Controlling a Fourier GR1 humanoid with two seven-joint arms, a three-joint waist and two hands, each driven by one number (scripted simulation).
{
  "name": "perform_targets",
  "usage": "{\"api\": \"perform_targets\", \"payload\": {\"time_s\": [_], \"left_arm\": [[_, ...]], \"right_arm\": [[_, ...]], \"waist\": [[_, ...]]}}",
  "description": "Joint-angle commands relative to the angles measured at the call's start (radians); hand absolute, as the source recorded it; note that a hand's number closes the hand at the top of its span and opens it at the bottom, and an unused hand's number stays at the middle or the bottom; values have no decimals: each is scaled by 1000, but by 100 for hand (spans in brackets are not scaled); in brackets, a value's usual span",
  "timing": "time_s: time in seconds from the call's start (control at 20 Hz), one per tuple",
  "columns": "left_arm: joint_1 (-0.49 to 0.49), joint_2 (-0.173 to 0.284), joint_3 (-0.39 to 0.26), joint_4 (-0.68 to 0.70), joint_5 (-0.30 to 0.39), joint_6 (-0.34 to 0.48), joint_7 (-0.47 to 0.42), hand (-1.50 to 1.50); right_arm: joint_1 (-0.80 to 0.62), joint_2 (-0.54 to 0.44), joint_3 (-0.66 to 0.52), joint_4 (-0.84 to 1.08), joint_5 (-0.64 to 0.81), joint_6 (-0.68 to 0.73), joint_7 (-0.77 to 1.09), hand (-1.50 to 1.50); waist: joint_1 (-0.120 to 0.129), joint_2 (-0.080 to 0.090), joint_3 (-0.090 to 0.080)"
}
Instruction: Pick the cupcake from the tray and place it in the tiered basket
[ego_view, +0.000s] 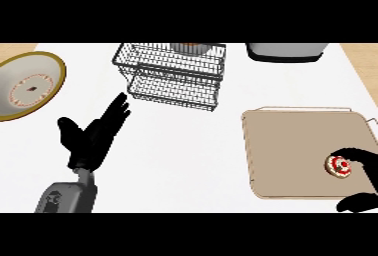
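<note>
A small cupcake (339, 166) with white and red topping sits on the beige tray (295, 145), near the tray's lower right corner. My right hand (363, 165) comes in from the right edge, its fingers curling over and around the cupcake, thumb (358, 203) below it near the tray's front edge. The black wire tiered basket (173, 75) stands at the top centre of the white counter. My left hand (92, 135) rests open at the lower left, fingers straight and pointing up toward the basket.
A large round plate (28, 85) with a yellow rim lies at the far left. A grey appliance (284, 51) stands at the top right. An object (190, 46) shows behind the basket's top tier.
</note>
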Motion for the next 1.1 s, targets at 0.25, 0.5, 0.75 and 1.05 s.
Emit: {"api": "perform_targets", "payload": {"time_s": [0.25, 0.5, 0.75, 1.05], "left_arm": [[-8, -19, -2, 12, -15, 24, 16, 0], [23, 7, 3, -16, -4, -4, 5, 0], [27, -3, 4, -4, -11, 8, -8, 0], [36, 8, 10, -2, -8, 3, -1, 0]], "right_arm": [[-1, 74, 7, -8, -16, -80, -54, 150], [70, 258, 87, -140, 131, -71, 312, 150], [123, 363, 87, -195, 228, -21, 530, 150], [117, 389, 170, -395, 164, -18, 719, 150]], "waist": [[2, 9, 30], [4, 5, 23], [-10, 7, 18], [-20, -13, 24]]}}
